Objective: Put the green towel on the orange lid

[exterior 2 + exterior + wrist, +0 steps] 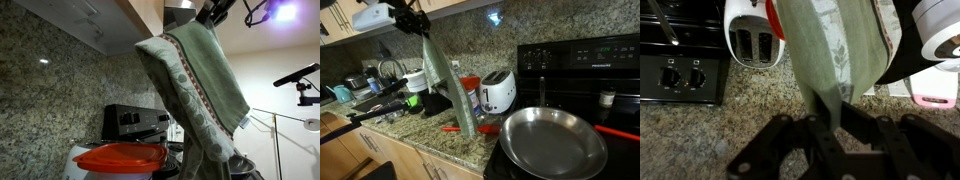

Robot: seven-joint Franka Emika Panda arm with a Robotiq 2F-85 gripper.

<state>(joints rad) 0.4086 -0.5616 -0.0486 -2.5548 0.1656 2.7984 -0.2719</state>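
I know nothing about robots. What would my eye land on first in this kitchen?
The long green patterned cloth towel dangles high over the speckled granite counter, pinched at its top by the robot's black hand. A big shiny metal frying pan sits on the black stove, near a white two-slot toaster. In an exterior view, a bright orange round lid lies low in the foreground.

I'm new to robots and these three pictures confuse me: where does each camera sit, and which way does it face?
Exterior view: above the counter, looking down along it to toaster and pan; gripper shows, gripping the green towel.
Exterior view: low beside the orange lid, looking up; gripper at top.
Wrist view: looks down past the gripper at the counter.
Shared: all three show the green towel.
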